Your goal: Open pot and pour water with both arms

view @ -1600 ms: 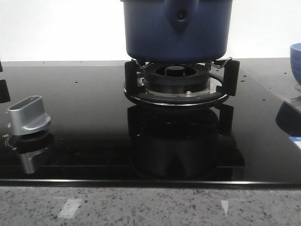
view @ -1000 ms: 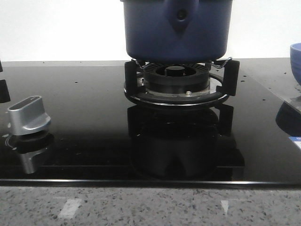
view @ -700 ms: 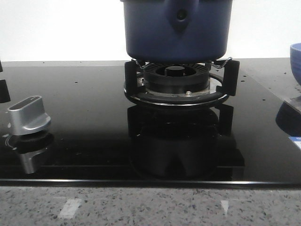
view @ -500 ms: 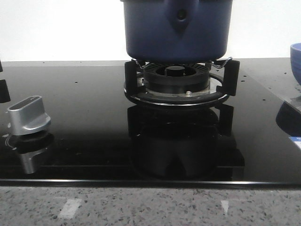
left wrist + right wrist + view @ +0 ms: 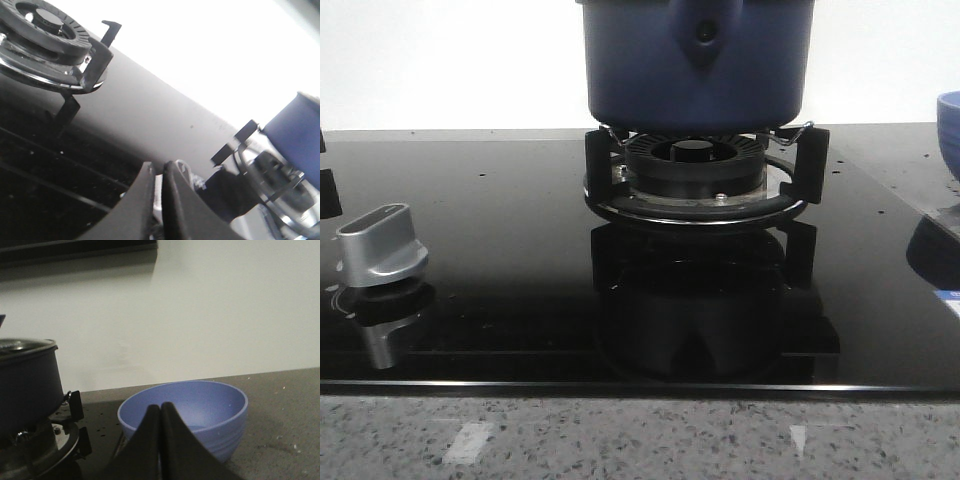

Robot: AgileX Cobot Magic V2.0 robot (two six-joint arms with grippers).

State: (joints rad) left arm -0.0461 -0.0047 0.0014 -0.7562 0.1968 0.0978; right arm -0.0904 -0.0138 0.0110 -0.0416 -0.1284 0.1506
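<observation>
Front: pot (image 5: 696,65) sits on burner stand (image 5: 698,175), no arm in sight. Left wrist: left gripper (image 5: 159,175) fingers pressed together, empty, pot off to one side. Right wrist: right gripper (image 5: 160,412) closed, empty, facing bowl (image 5: 185,412). Approach stage; next, reach for the lid.

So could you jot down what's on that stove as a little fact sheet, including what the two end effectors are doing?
pot: dark blue, sitting on the burner stand
lid: glimpsed on top in the right wrist view
bowl: lighter blue, right of the stove
knob: silver, front left of the glass top
left end effector: shut, holding nothing
right end effector: shut, holding nothing
</observation>
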